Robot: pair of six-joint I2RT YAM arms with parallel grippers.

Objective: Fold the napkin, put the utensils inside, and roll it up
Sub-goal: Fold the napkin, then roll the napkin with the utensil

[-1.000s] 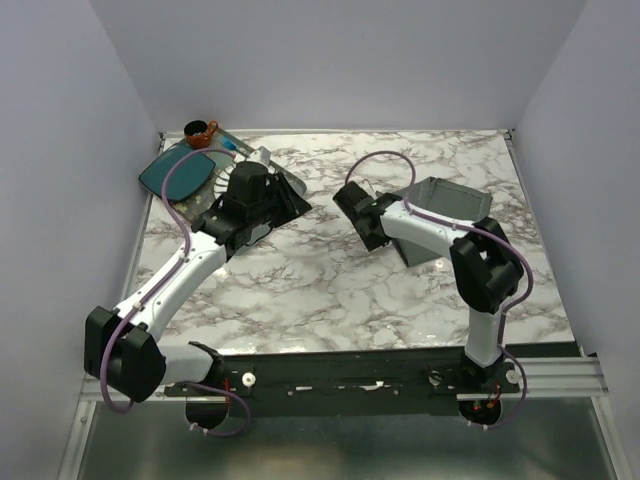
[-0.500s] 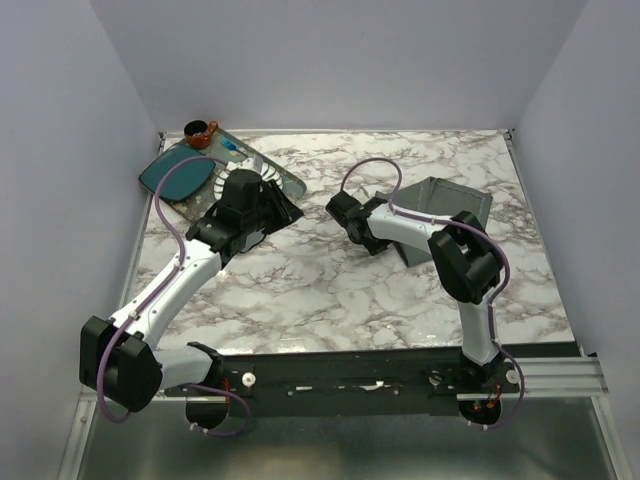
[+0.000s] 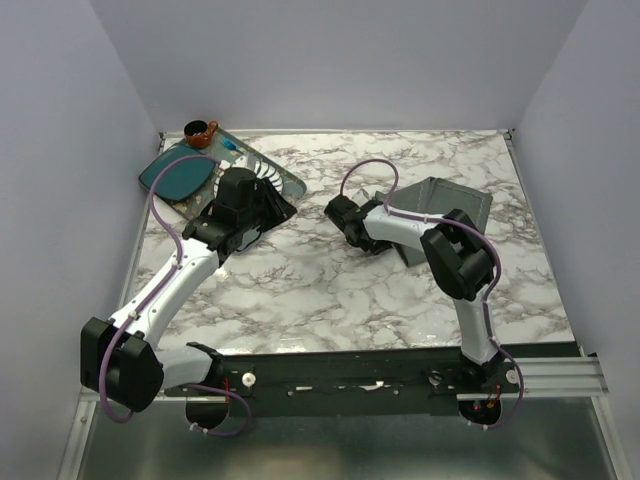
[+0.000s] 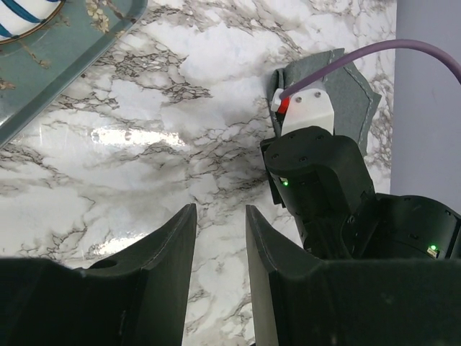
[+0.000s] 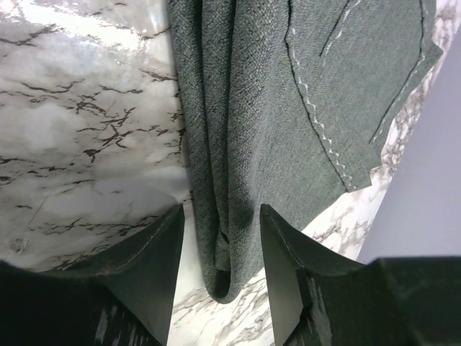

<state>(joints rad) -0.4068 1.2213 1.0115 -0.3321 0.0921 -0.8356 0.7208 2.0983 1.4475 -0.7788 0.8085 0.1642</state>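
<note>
Straddling bunched napkin, right tool, jaws apart

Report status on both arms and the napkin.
Left gripper: jaws apart, empty. Right gripper: jaws straddling napkin fold, grip unconfirmed. Nothing in the way.

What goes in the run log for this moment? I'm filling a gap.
left gripper: open, empty, over table | right gripper: open, straddling bunched fold of napkin

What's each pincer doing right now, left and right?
Left pincer: open, holding nothing.
Right pincer: open, astride a fold of the napkin, not clamped on it.
</note>
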